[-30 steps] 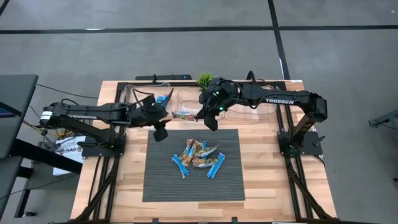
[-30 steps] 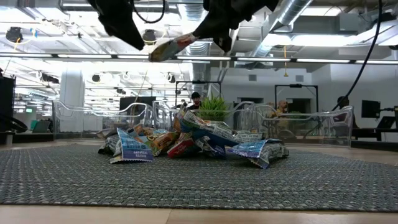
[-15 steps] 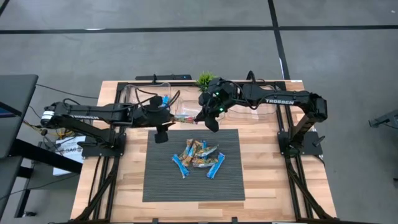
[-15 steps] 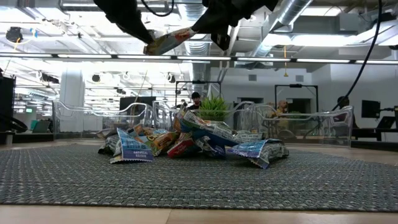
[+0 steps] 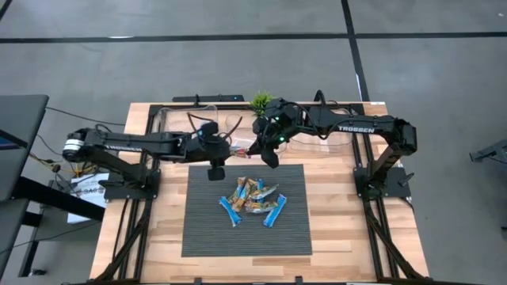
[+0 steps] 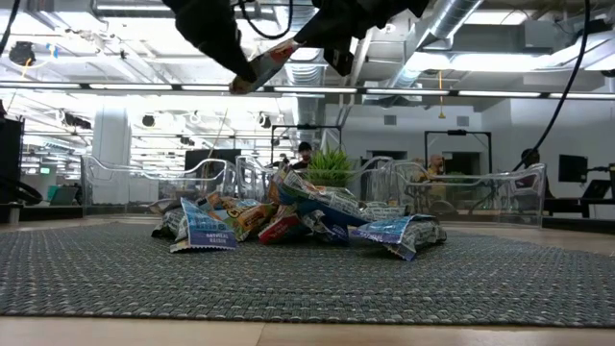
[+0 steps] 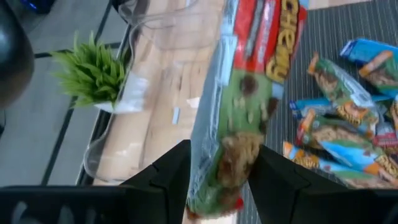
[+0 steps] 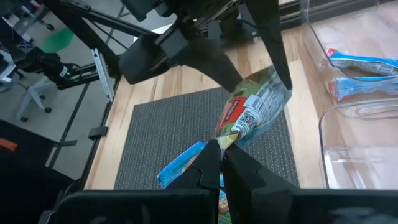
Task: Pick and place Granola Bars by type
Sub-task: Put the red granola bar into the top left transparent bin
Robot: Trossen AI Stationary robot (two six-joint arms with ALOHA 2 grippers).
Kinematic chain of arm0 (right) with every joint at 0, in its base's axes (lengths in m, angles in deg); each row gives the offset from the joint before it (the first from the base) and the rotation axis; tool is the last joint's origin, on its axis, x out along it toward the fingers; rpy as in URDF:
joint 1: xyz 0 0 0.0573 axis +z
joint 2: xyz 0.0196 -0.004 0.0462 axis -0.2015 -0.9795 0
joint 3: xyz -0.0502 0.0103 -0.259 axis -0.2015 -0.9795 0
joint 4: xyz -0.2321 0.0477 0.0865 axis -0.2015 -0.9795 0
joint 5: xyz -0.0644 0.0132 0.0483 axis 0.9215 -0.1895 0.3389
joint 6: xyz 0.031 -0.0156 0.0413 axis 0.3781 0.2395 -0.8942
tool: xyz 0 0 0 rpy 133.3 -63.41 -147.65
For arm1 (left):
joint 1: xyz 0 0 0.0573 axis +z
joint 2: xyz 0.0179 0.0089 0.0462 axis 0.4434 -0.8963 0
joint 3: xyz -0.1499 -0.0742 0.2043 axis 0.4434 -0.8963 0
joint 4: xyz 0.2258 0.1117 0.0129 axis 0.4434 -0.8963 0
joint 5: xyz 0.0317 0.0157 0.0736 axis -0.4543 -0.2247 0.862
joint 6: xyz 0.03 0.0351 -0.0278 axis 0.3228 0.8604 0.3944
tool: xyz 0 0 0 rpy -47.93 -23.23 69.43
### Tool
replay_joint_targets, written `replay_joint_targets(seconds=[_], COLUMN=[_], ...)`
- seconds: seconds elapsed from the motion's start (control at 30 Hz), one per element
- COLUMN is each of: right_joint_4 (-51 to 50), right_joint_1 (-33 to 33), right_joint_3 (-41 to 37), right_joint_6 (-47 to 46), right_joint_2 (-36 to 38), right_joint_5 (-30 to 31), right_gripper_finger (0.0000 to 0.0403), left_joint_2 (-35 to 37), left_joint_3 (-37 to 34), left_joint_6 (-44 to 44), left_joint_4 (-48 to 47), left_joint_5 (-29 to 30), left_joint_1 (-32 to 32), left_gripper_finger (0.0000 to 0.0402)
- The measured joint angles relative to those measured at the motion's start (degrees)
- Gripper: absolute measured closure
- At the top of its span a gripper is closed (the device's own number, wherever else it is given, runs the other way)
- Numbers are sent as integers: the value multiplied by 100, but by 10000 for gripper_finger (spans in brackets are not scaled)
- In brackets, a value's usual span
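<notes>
A multicoloured red-and-green granola bar [image 8: 252, 109] hangs in the air over the mat's far edge, with my right gripper [image 8: 217, 155] shut on one end of it. My left gripper [image 7: 221, 180] is open, and its two fingers stand on either side of the bar's other end [image 7: 227, 168]. In the low view the bar [image 6: 269, 62] slants between the left gripper [image 6: 240, 79] and the right gripper [image 6: 306, 38]. A heap of blue and multicoloured granola bars [image 5: 253, 198] lies on the grey mat [image 5: 206, 229]. My right gripper pinches the bar's near end [image 8: 229, 138] between its two fingers, slanting down from the table's far right. The bar reaches away from the fingers toward the left gripper, lifted clear, its free end a little lower. My left gripper has the bar's free end [image 7: 217, 186] between its open fingers; I cannot tell whether they touch it.
Clear plastic bins [image 5: 186, 123] [image 5: 317, 142] stand along the table's far side; one holds blue bars [image 8: 360, 65]. A small green plant [image 5: 260, 100] stands behind them. The mat has bare room around the heap.
My left gripper has moved toward the table's right, up to the bar held by the right gripper, and has rolled a little. Its fingers now stand around the bar's free end. The right gripper and the bar have kept their place.
</notes>
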Motion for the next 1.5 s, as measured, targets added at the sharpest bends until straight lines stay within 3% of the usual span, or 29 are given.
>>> replay_joint_targets(seconds=[0.2, 0.53, 0.7, 0.87, 1.07, 1.2, 1.37, 1.5], right_joint_4=[-7, -4, -9, -68, -579, -737, -996, -1068], right_joint_1=[0, -2, 2, -13, -47, -50, -52, -56], right_joint_3=[0, 0, 0, 16, 397, 531, 611, 612], right_joint_6=[18, 158, 416, 520, 523, 522, 507, 507], right_joint_2=[1, -1, 1, 1, 1, 1, 1, 1], right_joint_5=[2, 195, 1066, 2157, 3664, 4278, 4474, 4056], right_gripper_finger=[403, 403, 389, 331, 266, 241, 228, 229], left_joint_2=[-39, -39, -39, -39, -37, -35, -35, -35], left_joint_3=[37, 37, 37, 37, 37, 37, 37, 35], left_joint_6=[-7, -156, -518, -1097, -2006, -2732, -3042, -3028], left_joint_4=[-20, -69, -185, -788, -1506, -1948, -2542, -2835], left_joint_5=[81, 101, 132, 185, 748, 1179, 385, -117], left_joint_1=[43, 45, 153, 469, 1079, 1791, 2767, 3263], left_gripper_finger=[275, 380, 374, 368, 384, 373, 362, 360])
